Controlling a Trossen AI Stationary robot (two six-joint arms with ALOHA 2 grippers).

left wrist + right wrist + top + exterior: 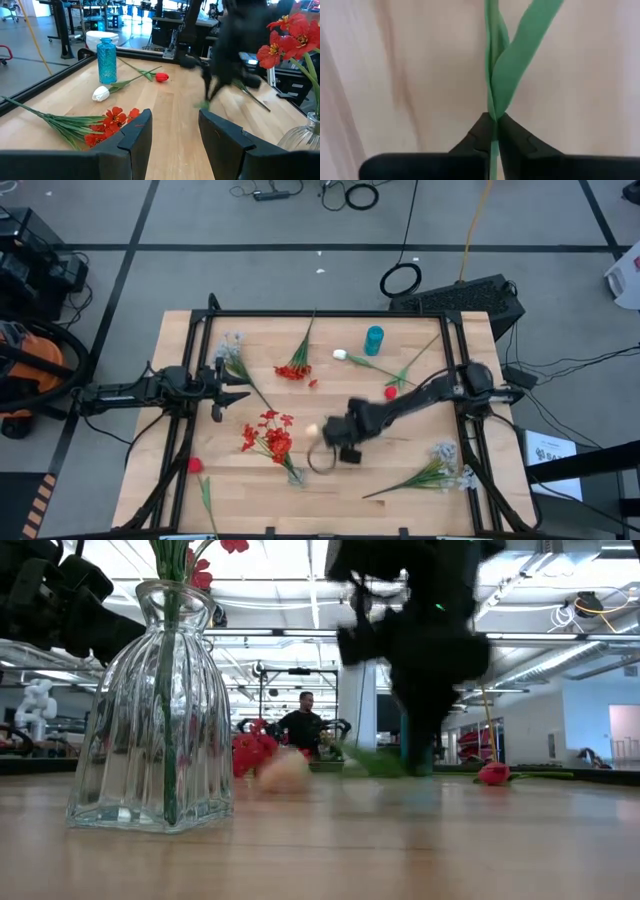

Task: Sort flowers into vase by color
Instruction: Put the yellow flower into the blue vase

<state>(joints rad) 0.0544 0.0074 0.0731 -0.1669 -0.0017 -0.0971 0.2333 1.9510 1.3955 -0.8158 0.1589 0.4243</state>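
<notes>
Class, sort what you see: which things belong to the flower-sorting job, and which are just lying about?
Job: glass vase, blue vase, red blossoms, white tulip, right tool gripping a green stem.
Lying about: orange vacuum, floor cables.

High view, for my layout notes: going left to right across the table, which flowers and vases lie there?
Red rosebud → lavender spray → red blossoms in the glass vase → red cluster → blue vase → white spray.
</notes>
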